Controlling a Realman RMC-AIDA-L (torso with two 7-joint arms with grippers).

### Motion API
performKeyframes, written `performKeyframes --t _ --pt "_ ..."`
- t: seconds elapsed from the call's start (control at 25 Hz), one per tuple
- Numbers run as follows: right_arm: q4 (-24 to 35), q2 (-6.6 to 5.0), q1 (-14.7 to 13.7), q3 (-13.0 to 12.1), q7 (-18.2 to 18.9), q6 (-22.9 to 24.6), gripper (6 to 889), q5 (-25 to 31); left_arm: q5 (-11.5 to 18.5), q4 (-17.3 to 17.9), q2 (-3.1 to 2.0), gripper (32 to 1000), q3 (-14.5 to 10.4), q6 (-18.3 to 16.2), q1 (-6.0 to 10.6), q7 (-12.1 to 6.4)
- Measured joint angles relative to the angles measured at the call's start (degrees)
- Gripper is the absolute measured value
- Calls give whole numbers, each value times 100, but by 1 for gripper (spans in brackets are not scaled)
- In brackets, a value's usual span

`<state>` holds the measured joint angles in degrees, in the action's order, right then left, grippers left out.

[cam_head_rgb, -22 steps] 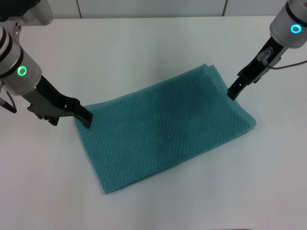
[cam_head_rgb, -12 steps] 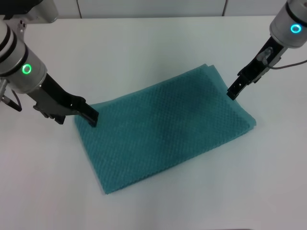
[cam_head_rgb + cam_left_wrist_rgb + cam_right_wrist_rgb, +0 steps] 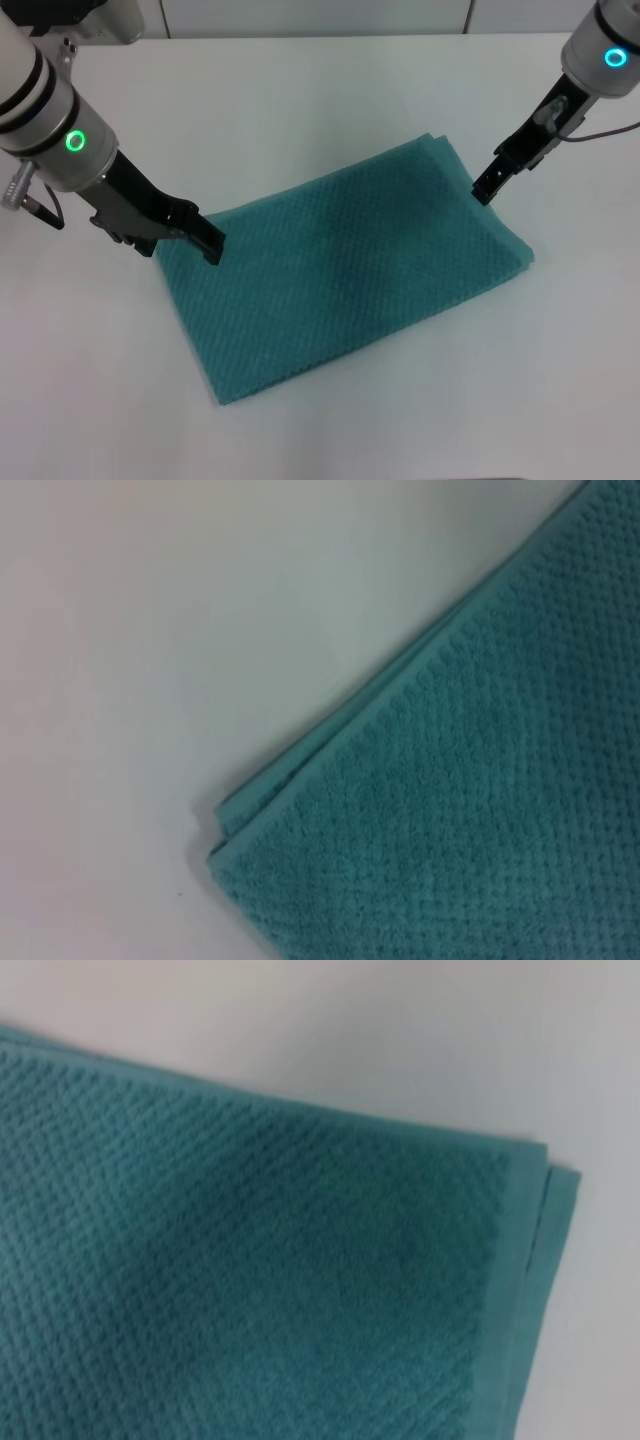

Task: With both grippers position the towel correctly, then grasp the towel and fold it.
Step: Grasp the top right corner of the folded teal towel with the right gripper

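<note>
Lying flat on the white worktop (image 3: 330, 60), the towel (image 3: 350, 270) is sitting skewed, its long sides running diagonally, already doubled as the wrist views are showing two layers at the corners. Left gripper (image 3: 211, 246) is hovering at the towel's far-left corner, tip over the cloth edge; whether it is touching is unclear, and its fingers are wide open with no cloth seen between them, so holding nothing as far as visible. Right gripper (image 3: 483, 189) is hanging at the far-right edge, just beside or on the cloth, fingers also open, nothing pinched. Judging progress: early stage, both arms are getting into place at opposite corners, towel not yet squared up, no grasp made, no new fold started. Straightening, grasping and folding all remain to do.
</note>
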<state>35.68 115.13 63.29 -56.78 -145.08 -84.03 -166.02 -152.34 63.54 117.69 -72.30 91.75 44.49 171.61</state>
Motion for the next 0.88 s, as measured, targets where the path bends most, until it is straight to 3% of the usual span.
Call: performKeyframes --t 0.52,0.88 --pt "-703 -109 -186 102 -85 925 852 36 -16 -43 0 908 -4 -87 -1 4" --pt "-1136 -131 -384 435 -26 1296 851 51 -15 -44 0 909 -4 -87 22 4"
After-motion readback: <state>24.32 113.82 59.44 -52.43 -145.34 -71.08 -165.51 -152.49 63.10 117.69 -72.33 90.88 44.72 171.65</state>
